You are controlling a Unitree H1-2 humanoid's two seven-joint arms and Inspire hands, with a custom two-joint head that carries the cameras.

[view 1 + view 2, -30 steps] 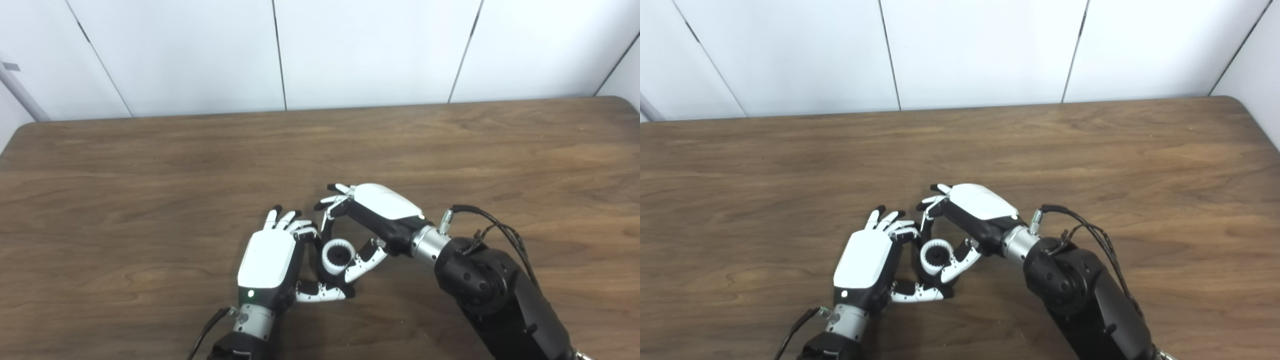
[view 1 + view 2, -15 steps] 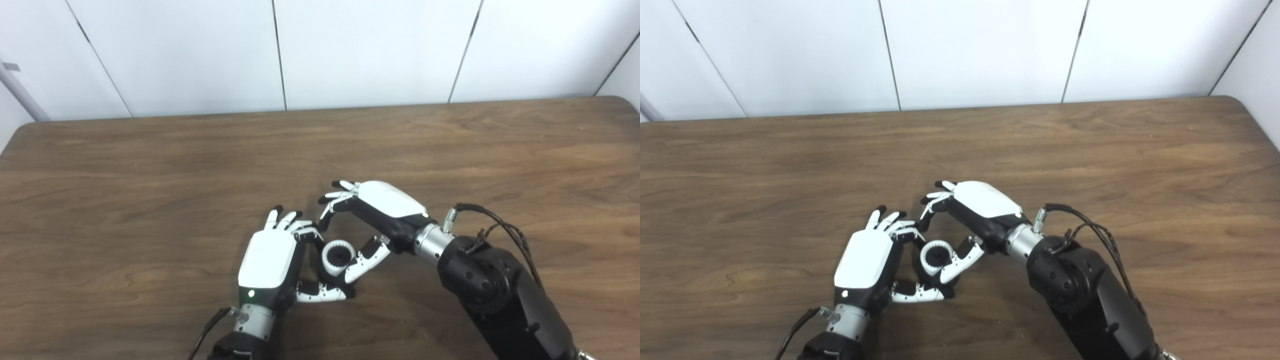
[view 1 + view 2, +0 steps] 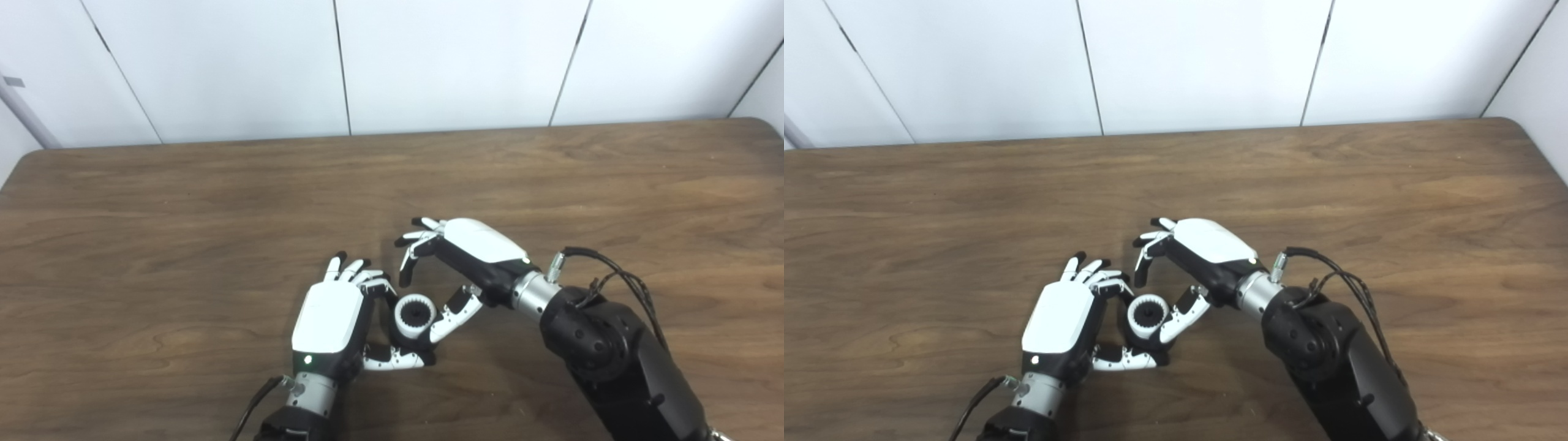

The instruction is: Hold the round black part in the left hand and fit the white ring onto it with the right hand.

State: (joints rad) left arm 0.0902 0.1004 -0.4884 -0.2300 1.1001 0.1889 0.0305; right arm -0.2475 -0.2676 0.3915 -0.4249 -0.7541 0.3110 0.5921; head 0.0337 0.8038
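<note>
- The white ring (image 3: 414,315), toothed on its inner face, sits on top of the round black part (image 3: 422,357), whose dark body shows only below and behind the ring; whether the ring is pressed fully home cannot be told
- The pair is low over the bench (image 3: 184,202), near its front edge, just right of the left hand (image 3: 334,318)
- The left hand is closed on the round black part: its fingers (image 3: 367,278) curl round the far side and its thumb (image 3: 392,361) wraps under the near side
- The right hand (image 3: 465,257) holds nothing; it is spread wide, fingers arched over the far side of the ring without touching it, thumb (image 3: 450,318) lying just beside the ring's right edge, perhaps brushing it
- The ring's bore points up toward the cameras, so any further seating push would have to come down along that axis; the ring lies to the near-left of the right palm, inside the span between its fingers and thumb
- By my reading, the fitting looks nearly or wholly done
</note>
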